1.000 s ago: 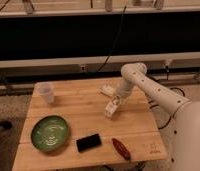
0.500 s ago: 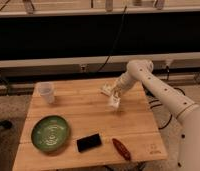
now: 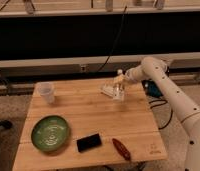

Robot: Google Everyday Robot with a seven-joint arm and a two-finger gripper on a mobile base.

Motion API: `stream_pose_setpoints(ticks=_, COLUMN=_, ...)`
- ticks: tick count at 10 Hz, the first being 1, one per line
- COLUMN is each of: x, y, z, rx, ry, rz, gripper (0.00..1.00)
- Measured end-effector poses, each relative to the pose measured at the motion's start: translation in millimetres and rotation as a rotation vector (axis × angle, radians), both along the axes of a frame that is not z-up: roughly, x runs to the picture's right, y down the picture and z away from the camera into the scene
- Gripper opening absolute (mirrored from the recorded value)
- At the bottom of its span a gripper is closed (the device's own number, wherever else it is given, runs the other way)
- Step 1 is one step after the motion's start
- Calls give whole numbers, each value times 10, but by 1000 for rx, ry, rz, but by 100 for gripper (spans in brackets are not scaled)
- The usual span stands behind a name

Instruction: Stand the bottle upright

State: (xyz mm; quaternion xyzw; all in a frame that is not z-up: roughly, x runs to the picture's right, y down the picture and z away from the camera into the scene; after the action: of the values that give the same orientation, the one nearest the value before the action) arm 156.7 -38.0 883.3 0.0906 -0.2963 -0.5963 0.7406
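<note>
The small clear bottle with a white cap stands nearly upright near the table's back right, cap up. My gripper is shut on the bottle, gripping its body, with the white arm reaching in from the right. The bottle's base is at or just above the wooden table; I cannot tell whether it touches.
A small flat whitish packet lies just left of the gripper. A translucent cup stands at the back left. A green plate, a black phone and a red object lie along the front.
The gripper has moved toward the table's back edge with the bottle, and the bottle has turned from tilted to nearly upright.
</note>
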Motion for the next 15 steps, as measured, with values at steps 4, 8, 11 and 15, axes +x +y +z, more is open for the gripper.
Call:
stream_pose_setpoints(ticks=4, x=202, y=-242, z=2, rx=141, ry=-101, rz=-3, gripper=0)
stream_pose_setpoints(ticks=8, x=376, y=-275, z=-67, rx=285, ry=-117, rz=24, gripper=0)
stream_pose_setpoints(ticks=11, x=424, y=-144, z=-286, rx=403, ry=-42, rz=33, gripper=0)
stream_pose_setpoints(ticks=15, x=365, y=-14, z=-513, rx=559, ry=109, rz=25, gripper=0)
